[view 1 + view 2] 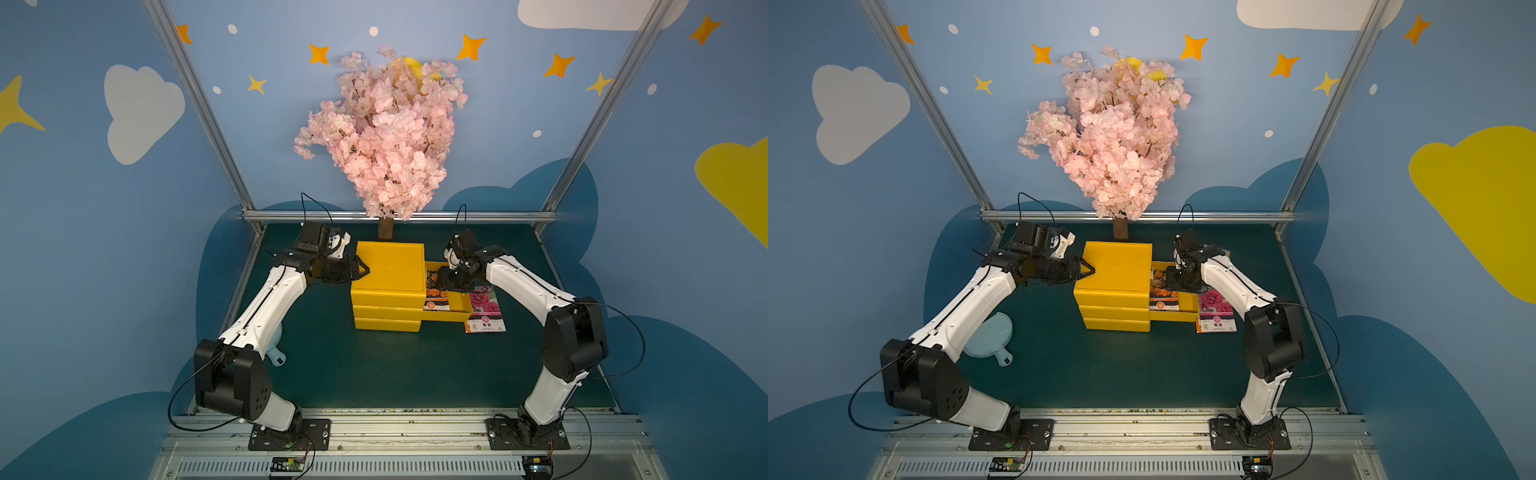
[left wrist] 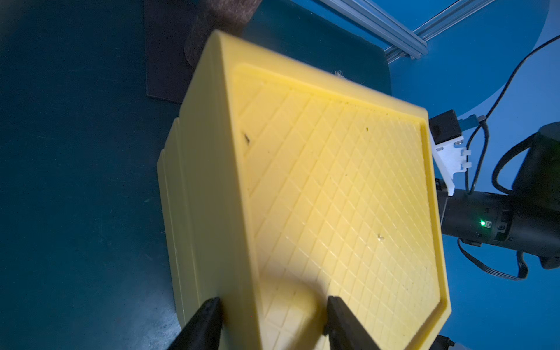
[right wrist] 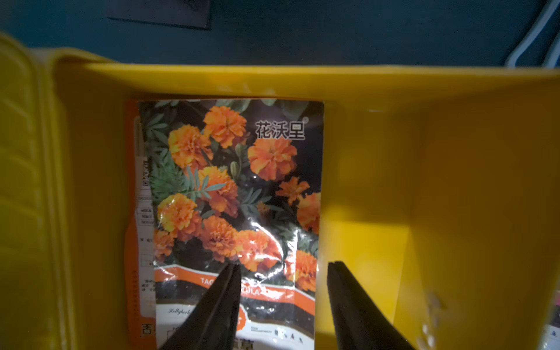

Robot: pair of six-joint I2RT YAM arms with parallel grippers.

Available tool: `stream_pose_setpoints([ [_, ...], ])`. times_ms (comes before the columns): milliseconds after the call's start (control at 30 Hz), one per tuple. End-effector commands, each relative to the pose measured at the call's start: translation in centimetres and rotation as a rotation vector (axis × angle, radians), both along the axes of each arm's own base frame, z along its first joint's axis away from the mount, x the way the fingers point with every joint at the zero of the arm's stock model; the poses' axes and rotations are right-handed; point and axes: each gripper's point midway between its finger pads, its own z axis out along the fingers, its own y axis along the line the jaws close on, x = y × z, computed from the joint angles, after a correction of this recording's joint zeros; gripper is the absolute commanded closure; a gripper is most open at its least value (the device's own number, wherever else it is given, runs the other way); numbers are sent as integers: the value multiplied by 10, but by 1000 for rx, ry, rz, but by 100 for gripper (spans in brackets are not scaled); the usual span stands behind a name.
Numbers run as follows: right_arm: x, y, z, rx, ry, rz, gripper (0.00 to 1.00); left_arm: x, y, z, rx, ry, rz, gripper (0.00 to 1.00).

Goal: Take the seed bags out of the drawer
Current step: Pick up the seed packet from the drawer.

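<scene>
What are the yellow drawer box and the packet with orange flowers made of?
The yellow drawer box looks like hard plastic, matte: moulded rim and a criss-cross grid pressed into its top. The packet with orange flowers looks like thin glossy film, plastic or foil-lined, I cannot tell which: it has bright glints and crinkles across the print.

My top views are evenly lit and sharp around the yellow cabinet (image 1: pixel 388 270), though the frame posts (image 1: pixel 195 104) bow toward the picture edges. My left wrist view shows a bright patch on the cabinet's lid and dim surroundings. Inside the drawer (image 3: pixel 363 81) it's murky. The seed bag (image 3: pixel 230 188) throws white glare, and the near rim is soft.
</scene>
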Motion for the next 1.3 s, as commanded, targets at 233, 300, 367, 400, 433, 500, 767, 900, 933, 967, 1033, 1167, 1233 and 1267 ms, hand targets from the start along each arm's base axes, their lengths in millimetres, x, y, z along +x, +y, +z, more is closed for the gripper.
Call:
stream_pose_setpoints([
  [233,5,4,-11,-15,3,0,49,-14,1,-38,56,122,-18,43],
  [300,5,5,-12,-14,7,-1,50,-14,1,-38,57,123,-17,43],
  [367,5,6,-13,-12,9,-2,52,-14,1,-38,58,124,-18,43],
  [400,6,6,-13,-12,9,-3,53,-14,1,-38,58,124,-17,43],
  [433,6,6,-14,-10,10,-3,53,-13,1,-38,58,124,-18,43],
  [500,6,6,-15,-11,13,-6,55,-13,1,-37,58,124,-17,43],
  [767,7,7,-19,-10,23,-11,67,-13,1,-37,58,125,-19,43],
  [900,7,7,-16,-7,20,-16,77,-13,1,-37,58,123,-20,43],
  [933,7,7,-15,-5,18,-16,79,-13,1,-37,58,123,-20,43],
  [967,7,8,-13,-1,15,-16,83,-13,1,-37,58,124,-20,43],
  [1033,7,8,-9,7,7,-17,90,-13,1,-38,59,124,-21,43],
  [1167,6,14,1,53,0,-9,100,-12,0,-38,57,125,-22,43],
  [1233,7,17,5,84,-2,-14,100,-12,0,-37,56,123,-21,43],
  [1267,7,17,8,101,-1,-18,100,-12,0,-37,57,123,-21,43],
])
